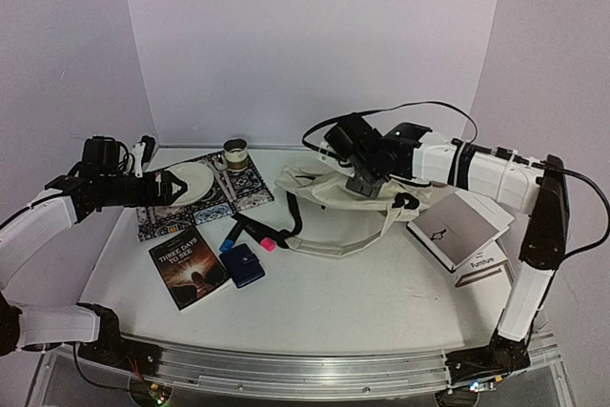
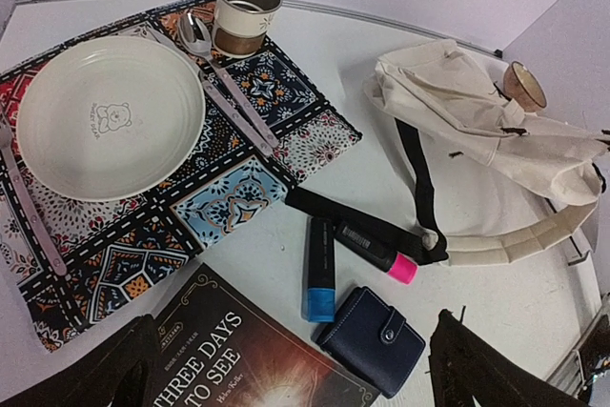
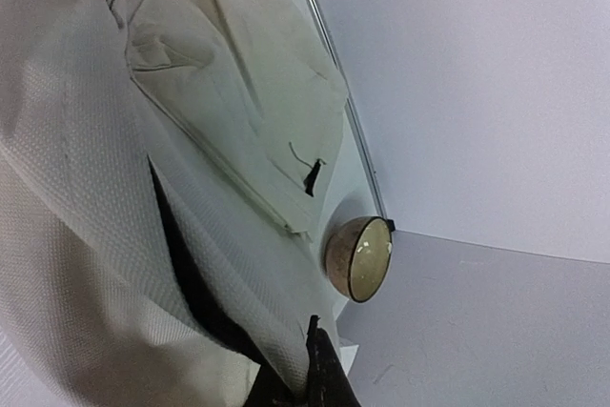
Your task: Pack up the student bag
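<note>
The student bag point(image 1: 329, 195) is a cream fabric backpack with black straps, lying slumped at the table's centre right. It also shows in the left wrist view point(image 2: 457, 111) and fills the right wrist view point(image 3: 114, 188). My right gripper point(image 1: 367, 183) reaches over the bag's top and is shut on a fold of its cream fabric point(image 3: 315, 378). My left gripper point(image 1: 176, 188) hangs open at the left, above the table. In its own view the left gripper point(image 2: 295, 359) is over a dark book point(image 2: 238, 350) and a navy wallet point(image 2: 374, 338), touching nothing.
A blue marker point(image 2: 320, 269) and a pink-capped marker point(image 2: 376, 250) lie by a black bag strap. A patterned placemat point(image 1: 205, 199) holds a plate point(image 2: 110, 116), a spoon point(image 2: 195, 35) and a cup point(image 2: 244, 13). A small brown bowl point(image 3: 359, 257) sits behind the bag. A white book point(image 1: 457, 226) lies at right.
</note>
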Controlling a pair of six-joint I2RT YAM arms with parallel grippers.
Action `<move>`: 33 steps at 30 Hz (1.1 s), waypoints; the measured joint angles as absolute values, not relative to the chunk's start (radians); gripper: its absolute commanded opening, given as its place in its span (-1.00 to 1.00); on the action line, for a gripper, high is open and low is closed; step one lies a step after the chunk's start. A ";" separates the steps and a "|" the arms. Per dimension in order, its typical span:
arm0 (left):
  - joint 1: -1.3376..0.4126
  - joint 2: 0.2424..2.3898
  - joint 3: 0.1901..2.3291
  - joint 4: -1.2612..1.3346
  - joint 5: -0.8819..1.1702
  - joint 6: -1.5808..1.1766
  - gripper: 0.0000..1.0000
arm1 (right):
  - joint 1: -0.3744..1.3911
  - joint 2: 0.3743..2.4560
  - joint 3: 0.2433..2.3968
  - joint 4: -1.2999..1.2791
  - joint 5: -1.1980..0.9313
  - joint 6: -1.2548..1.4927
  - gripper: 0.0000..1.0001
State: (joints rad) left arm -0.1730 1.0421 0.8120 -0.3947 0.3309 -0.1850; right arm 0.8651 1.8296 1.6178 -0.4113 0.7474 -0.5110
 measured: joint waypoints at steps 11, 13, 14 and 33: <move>-0.178 1.079 0.814 -0.396 0.391 -0.218 0.99 | 1.119 1.833 1.686 -0.797 0.801 -0.079 -0.65; -0.192 1.079 0.818 -0.395 0.389 -0.231 0.99 | 1.135 1.841 1.686 -0.826 0.741 -0.011 -0.54; -0.209 1.079 0.821 -0.395 0.384 -0.240 0.99 | 1.139 1.845 1.684 -0.833 0.705 0.017 -0.49; -0.468 1.157 0.831 -0.334 0.267 -0.376 0.98 | 1.002 1.695 1.576 -0.671 0.245 0.098 0.66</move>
